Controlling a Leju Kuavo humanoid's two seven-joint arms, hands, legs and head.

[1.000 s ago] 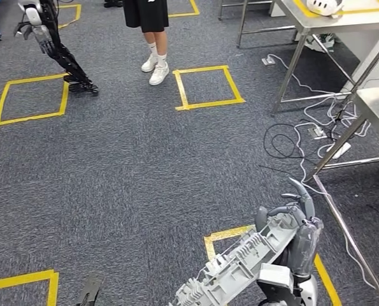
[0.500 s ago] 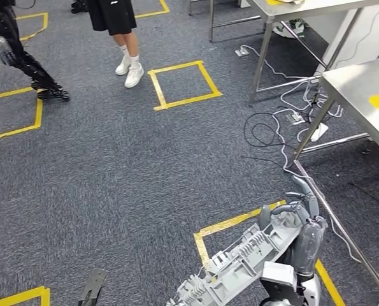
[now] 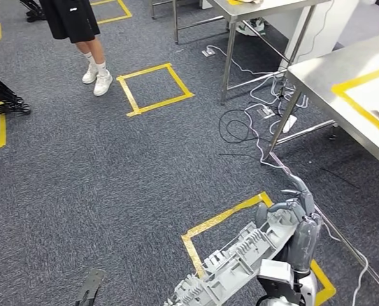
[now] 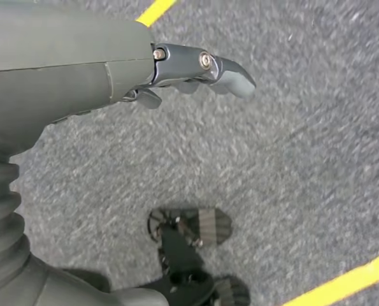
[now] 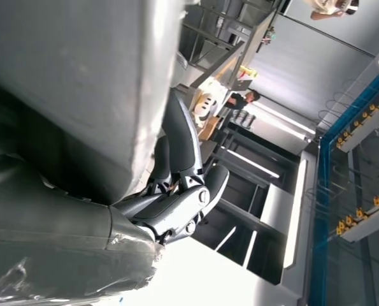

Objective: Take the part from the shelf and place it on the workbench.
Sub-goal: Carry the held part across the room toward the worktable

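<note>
Right hand [image 3: 293, 223] grips the grey part [image 3: 235, 261]; keep it level while carrying toward the table [image 3: 331, 95] at 2 o'clock.

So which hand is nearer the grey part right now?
Right. The right hand grips the far end of the grey part. The left hand hangs over bare carpet, holding nothing and away from the part.

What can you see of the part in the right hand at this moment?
The part is a long, light grey plastic-looking moulding with ribs, clips and open cells along its length. It lies tilted, its far end raised toward the right hand, which grips that end; its near end runs off the bottom of the head view. It hangs above the carpet, nothing else touching it.
</note>
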